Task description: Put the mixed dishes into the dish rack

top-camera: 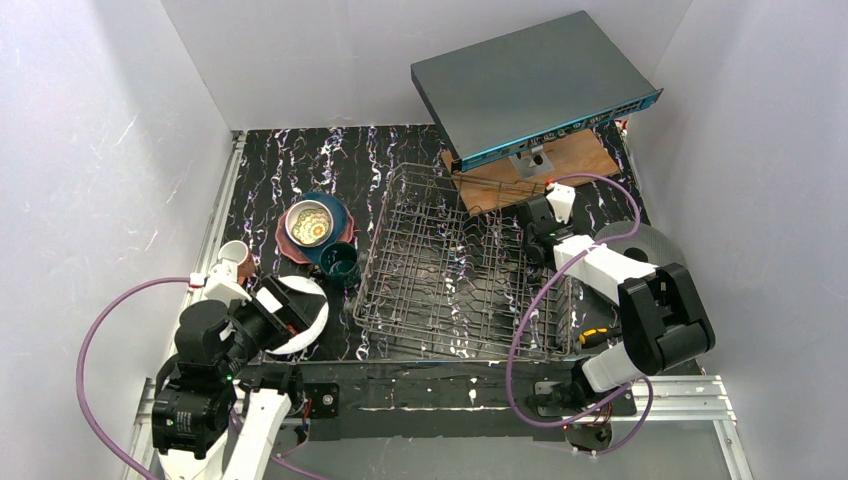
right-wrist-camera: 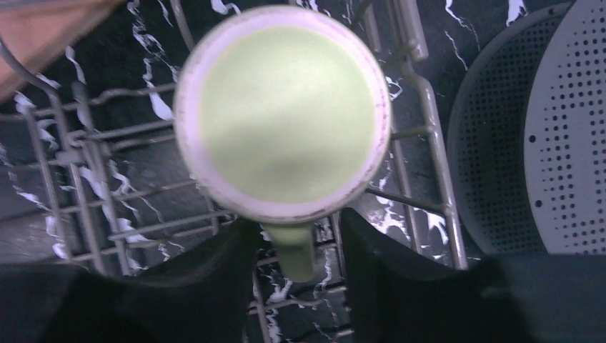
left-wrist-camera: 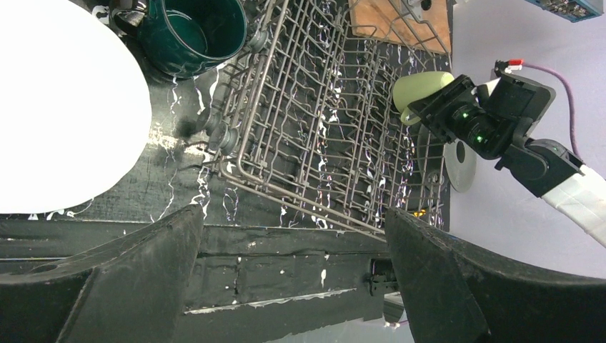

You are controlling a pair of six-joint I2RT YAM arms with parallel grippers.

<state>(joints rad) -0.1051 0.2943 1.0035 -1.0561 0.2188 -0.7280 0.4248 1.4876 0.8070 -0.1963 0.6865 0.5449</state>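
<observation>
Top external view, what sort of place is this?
Probably a robot lab test cell, not a kitchen: white panel walls box in the black marbled table, two arms are bolted at its edge, with a dish rack on it.

The mug (right-wrist-camera: 282,114) at upper centre is showing dark teal green. The rack (top-camera: 450,270) is gleaming grey, the tabletop (top-camera: 300,160) is running black with white marbled streaks, and the cable (top-camera: 95,340) at lower left is glowing purple.
</observation>
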